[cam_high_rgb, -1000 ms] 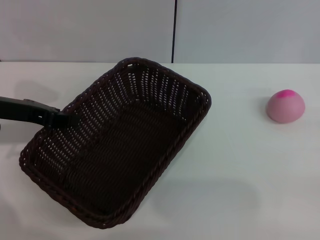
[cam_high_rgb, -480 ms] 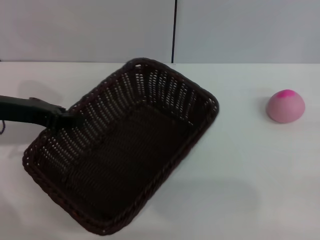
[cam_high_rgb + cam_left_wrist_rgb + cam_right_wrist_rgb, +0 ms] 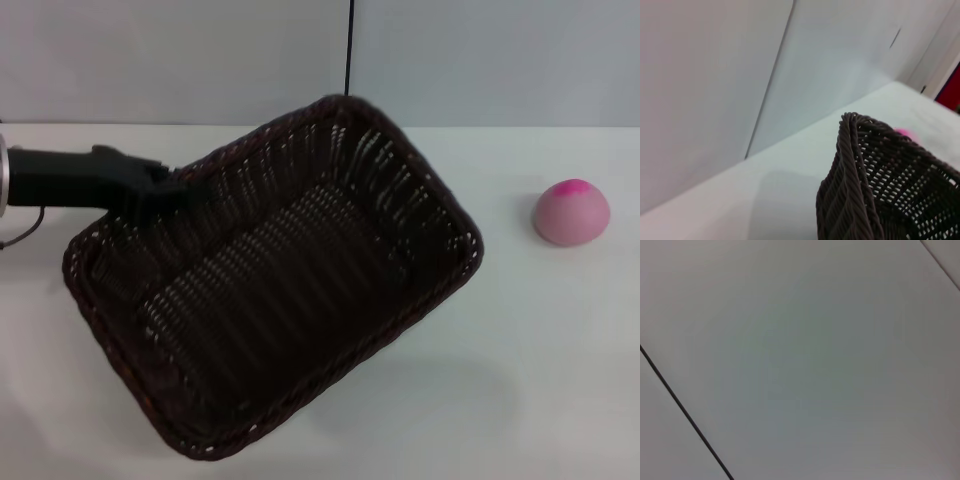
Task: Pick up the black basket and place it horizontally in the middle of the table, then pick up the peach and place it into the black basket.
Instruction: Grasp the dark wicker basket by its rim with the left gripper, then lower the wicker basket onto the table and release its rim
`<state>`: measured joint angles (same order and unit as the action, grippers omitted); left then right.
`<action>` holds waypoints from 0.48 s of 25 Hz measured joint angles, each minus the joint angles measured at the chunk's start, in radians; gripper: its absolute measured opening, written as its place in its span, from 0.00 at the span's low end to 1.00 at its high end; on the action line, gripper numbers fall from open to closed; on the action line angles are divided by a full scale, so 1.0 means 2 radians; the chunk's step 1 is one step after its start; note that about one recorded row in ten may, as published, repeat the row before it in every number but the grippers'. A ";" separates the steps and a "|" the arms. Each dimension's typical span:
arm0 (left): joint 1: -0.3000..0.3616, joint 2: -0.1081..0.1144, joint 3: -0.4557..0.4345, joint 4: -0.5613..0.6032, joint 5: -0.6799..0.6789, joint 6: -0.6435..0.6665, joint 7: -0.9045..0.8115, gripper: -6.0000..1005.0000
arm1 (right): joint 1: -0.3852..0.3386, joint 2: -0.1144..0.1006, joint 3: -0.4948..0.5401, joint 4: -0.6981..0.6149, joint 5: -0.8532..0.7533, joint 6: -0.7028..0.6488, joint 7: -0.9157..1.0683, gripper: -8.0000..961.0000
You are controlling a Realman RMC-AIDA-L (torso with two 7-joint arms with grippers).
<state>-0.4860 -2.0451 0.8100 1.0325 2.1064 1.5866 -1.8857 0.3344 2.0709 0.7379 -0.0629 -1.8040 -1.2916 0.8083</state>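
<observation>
No readable text, label, brand, number or sign shows in any view: none on the black basket point(image 3: 280, 290), none on the peach point(image 3: 571, 212), none on the table point(image 3: 540, 350), none on the wall panels behind.

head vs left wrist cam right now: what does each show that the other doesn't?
Only the head view shows the left gripper at the black basket rim, the basket's whole outline and interior, and the whole peach sitting apart on the table. Only the left wrist view shows the basket's braided corner close up, with the wall panels rising behind the table. Both share the basket, the white table, a wall seam, and the peach, a pink sliver past the rim from the wrist.
</observation>
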 joint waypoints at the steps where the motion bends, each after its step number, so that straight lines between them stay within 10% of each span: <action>1: -0.002 0.001 0.000 -0.005 -0.011 -0.001 0.006 0.21 | 0.000 0.000 0.000 0.000 0.000 0.001 0.000 0.51; 12: -0.012 0.001 0.000 -0.018 -0.048 0.004 0.031 0.21 | 0.000 0.000 0.000 0.000 0.019 0.010 0.000 0.51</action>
<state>-0.5106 -2.0423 0.8100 0.9970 2.0104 1.5950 -1.8239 0.3348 2.0709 0.7378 -0.0631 -1.7664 -1.2720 0.8085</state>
